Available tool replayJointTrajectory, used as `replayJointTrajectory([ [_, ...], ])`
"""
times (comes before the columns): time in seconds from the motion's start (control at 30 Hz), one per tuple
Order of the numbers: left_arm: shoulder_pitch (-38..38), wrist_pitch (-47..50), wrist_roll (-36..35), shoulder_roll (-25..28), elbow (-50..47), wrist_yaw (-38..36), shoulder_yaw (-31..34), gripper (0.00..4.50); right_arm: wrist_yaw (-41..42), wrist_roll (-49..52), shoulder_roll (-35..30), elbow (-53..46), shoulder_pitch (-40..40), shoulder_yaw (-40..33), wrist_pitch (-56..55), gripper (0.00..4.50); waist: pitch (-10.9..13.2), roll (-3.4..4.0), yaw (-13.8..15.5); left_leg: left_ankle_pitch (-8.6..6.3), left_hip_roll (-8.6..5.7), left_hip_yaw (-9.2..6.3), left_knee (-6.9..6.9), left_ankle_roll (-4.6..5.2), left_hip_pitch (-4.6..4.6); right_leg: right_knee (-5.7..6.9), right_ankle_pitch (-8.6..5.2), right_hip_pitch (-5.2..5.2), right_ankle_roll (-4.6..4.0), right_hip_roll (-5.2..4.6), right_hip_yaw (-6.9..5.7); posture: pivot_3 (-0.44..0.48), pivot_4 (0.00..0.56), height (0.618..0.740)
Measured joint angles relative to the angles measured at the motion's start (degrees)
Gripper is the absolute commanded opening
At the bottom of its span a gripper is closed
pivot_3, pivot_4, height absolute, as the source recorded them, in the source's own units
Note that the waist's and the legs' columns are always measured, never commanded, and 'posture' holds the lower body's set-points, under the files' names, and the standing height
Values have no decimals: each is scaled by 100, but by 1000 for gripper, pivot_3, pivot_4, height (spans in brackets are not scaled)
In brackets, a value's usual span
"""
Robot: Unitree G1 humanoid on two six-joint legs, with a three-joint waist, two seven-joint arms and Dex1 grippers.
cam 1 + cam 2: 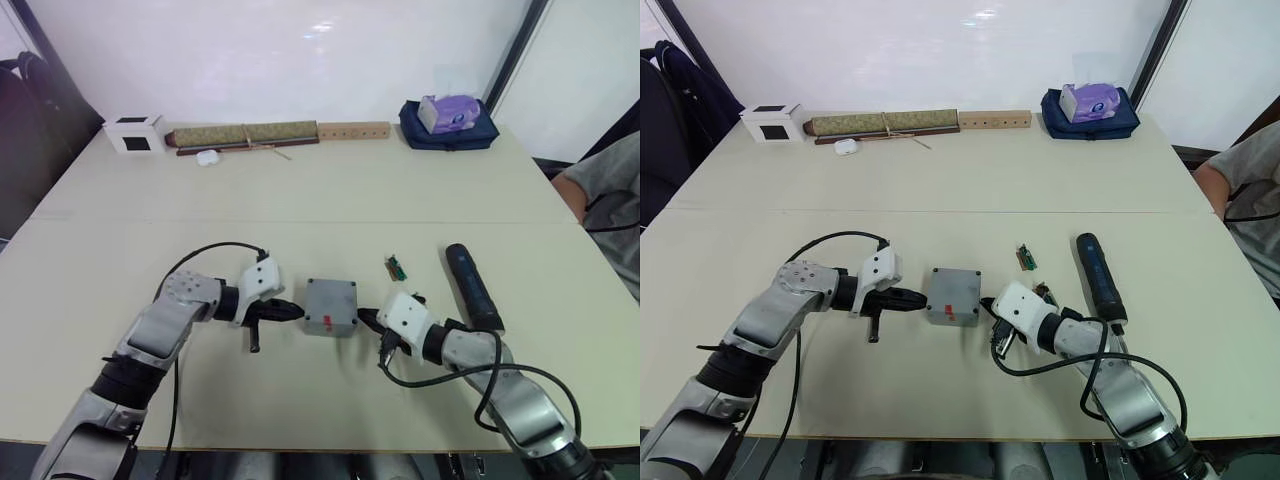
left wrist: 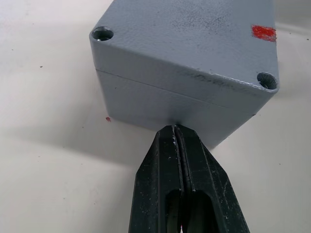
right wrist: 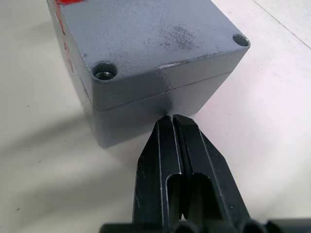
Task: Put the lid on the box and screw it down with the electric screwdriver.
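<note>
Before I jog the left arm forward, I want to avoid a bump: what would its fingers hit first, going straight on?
The box: the shut tip of the left gripper points at its side wall, seemingly touching already, just below the lid seam.

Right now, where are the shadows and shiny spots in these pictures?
Left wrist view: a soft grey shadow lies on the table under the box, around the shut left pincer. Right wrist view: a like shadow spreads beside the box by the right pincer. Left eye view: a pale glare patch shows on the white wall behind the table.
</note>
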Motion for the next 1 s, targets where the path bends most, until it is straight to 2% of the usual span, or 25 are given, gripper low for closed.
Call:
replayJointTrajectory([
  [0.1,-9,55,-75,-19,11,45,39,0,6,12,-2,-3,1,-56,-2,12,0,0,1,0,0,0,0,0,0,0,0,0,0,0,0,0,150,740],
  [0.2,-109,558,-482,-107,59,141,351,0,31,121,-60,-121,65,-290,-1,12,1,-1,5,0,0,-2,1,0,-1,0,0,0,1,-1,-1,0,150,740],
  [0.3,-265,635,-777,-158,275,443,928,0,144,497,-266,-542,441,-978,137,12,2,0,9,0,0,-4,0,0,-2,0,1,1,2,0,-2,0,150,740],
  [0.47,-990,1078,-1232,74,730,218,1300,0,-44,1515,-133,-1286,879,-2375,1282,12,3,-1,8,0,0,-6,1,0,-1,1,1,3,2,2,-5,0,150,740],
  [0.63,-1204,1206,-1482,108,147,-31,1135,0,-356,2222,64,-1635,1204,-3081,2120,12,4,1,-4,-1,-1,-3,-2,0,-1,-1,1,3,1,-2,-1,0,150,740],
  [0.67,-1204,1218,-1499,104,87,-39,1071,0,-385,2283,65,-1650,1239,-3130,2195,505,4,1,-11,-1,0,-2,-2,0,0,-1,1,2,1,-1,0,0,150,740],
  [0.73,-1203,1209,-1499,68,-131,-39,902,0,-451,2402,75,-1715,1396,-3189,2317,1087,4,1,-2,-1,1,-4,-2,0,0,-1,0,3,1,2,-1,0,150,740],
  [0.77,-1204,1192,-1489,32,-247,-33,804,0,-472,2443,88,-1731,1465,-3181,2376,1599,4,2,0,-1,0,-3,-2,0,0,-1,0,3,0,1,0,0,150,740],
  [0.93,-1227,977,-1307,99,-509,-114,359,0,-635,2384,40,-1694,1501,-2929,2482,3564,5,3,-25,-1,-2,5,-2,0,2,-2,0,0,0,9,7,0,150,740],
  [0.97,-1225,933,-1259,158,-543,-159,273,0,-691,2364,39,-1648,1412,-2819,2514,3907,5,3,-28,-1,-2,5,-3,0,3,-2,0,0,-1,11,7,0,150,740],
  [1.0,-1221,869,-1232,214,-559,-197,196,0,-742,2351,40,-1595,1307,-2713,2542,3907,5,4,-29,-1,-2,5,-3,0,3,-2,-1,-1,-2,12,7,0,150,740],
])
